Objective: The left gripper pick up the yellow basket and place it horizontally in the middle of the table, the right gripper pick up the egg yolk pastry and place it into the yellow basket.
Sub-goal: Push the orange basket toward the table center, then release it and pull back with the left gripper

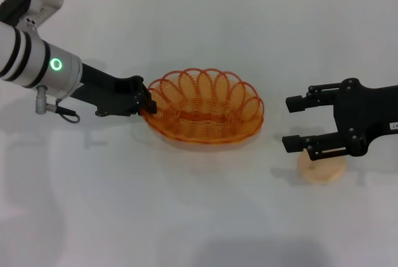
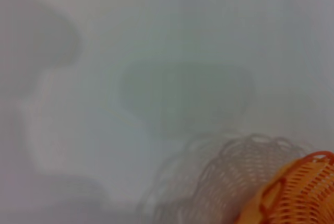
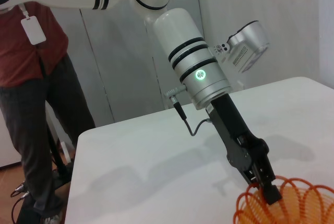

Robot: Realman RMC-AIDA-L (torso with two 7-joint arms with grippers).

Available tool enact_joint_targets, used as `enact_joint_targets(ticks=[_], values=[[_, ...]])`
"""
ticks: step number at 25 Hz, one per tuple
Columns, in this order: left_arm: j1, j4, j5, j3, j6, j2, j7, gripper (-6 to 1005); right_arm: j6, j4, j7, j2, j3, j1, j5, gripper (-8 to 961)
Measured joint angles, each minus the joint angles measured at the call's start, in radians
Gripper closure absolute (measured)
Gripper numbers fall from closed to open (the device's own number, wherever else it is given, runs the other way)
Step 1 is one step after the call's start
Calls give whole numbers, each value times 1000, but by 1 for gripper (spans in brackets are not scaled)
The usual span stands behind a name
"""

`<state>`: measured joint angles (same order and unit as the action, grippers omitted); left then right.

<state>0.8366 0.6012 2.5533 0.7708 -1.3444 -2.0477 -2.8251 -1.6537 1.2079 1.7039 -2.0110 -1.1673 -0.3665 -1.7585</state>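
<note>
While spanning the whole scene, white table carries orange basket near centre, long side running left to right. Left gripper pinched closed on its left rim; right gripper spread wide, hovering well above egg yolk pastry to the basket's right. Best released only once basket sits flat and steady. Right wrist view alone shows a person standing beyond the table; left wrist view only a basket edge and shadows.
</note>
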Motion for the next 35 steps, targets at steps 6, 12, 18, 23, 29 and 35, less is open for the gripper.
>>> enact_joint_targets(ticks=[6,12,18,23,29,35], values=[[-4,-1,-32,0,-8,2,15,821,0,4,0,0,1,0,1,230],[-5,-1,-44,1,-24,5,35,625,0,7,0,0,6,2,1,230],[-8,0,-59,-4,-49,10,54,466,0,7,0,0,7,0,4,230],[-11,11,-63,-2,-61,18,56,295,3,7,0,0,8,0,7,230],[-25,70,-58,1,-61,37,76,111,6,3,0,0,8,0,8,230],[-36,130,-78,-5,-55,51,184,112,18,-2,0,0,9,1,8,229]])
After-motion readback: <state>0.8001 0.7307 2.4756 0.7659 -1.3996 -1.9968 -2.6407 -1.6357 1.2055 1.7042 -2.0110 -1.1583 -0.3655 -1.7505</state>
